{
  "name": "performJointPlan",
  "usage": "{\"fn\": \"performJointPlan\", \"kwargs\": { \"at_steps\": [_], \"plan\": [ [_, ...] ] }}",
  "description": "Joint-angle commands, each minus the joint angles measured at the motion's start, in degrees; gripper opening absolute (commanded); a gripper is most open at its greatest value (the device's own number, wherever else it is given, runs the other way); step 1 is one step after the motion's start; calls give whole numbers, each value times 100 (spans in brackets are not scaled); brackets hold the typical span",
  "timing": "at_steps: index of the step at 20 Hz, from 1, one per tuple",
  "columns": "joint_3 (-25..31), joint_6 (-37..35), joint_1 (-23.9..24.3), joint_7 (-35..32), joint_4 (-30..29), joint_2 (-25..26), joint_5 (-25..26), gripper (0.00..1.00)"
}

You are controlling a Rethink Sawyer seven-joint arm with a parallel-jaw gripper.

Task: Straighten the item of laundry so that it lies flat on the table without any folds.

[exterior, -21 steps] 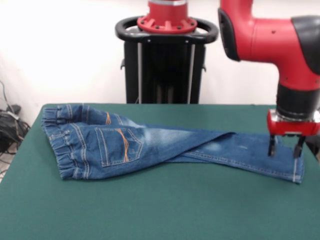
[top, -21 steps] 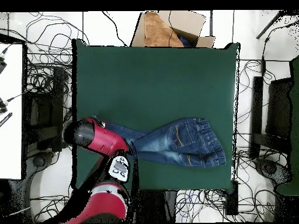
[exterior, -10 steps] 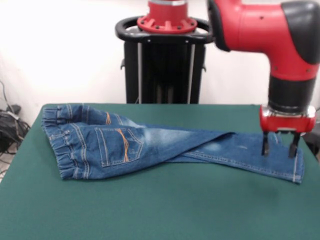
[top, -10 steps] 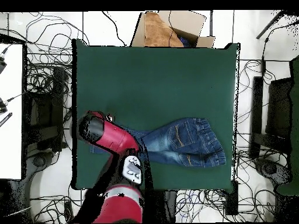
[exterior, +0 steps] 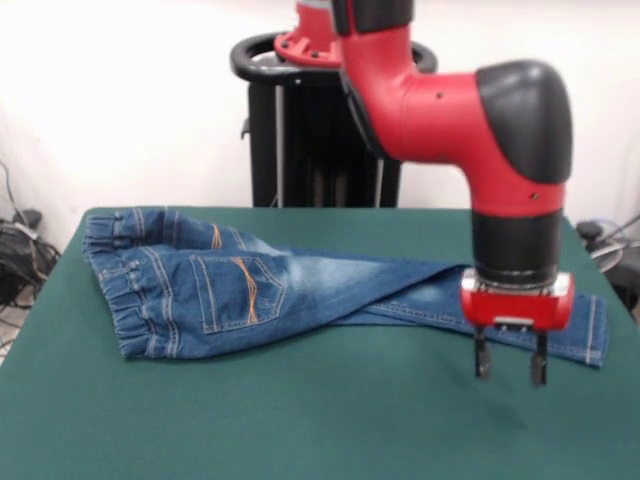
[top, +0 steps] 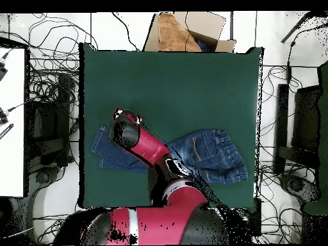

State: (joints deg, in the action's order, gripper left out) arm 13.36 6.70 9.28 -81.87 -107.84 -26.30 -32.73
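The jeans [exterior: 300, 295] lie along the far half of the table [exterior: 300, 420], long axis running side to side across it: in the front view the gathered waistband sits toward the left edge and the legs stretch toward the right edge, one leg crossing over the other so a fold runs through the middle and the cloth is not yet flat. The leg cuffs end close to the right edge. The gripper [exterior: 511, 372] hangs on the near side of the leg ends, its two fingers parted and pointing down with nothing between them, over bare green felt just in front of the denim rather than over it. So the cloth lies behind the gripper and stretches away to its left in that view; any next grasp would likely call for moving back toward the far edge onto the cuffs, then pulling along the long axis or sideways to undo the crossed legs
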Motion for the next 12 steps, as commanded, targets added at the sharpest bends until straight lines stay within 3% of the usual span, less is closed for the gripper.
{"fn": "performJointPlan", "kwargs": {
  "at_steps": [1, 8, 12],
  "plan": [
    [1230, -38, 188, -1985, -506, 466, 149, 100],
    [1129, -100, 44, -1883, -535, 398, -21, 100],
    [773, -511, -317, -1817, -537, 149, -416, 100]
  ]
}}
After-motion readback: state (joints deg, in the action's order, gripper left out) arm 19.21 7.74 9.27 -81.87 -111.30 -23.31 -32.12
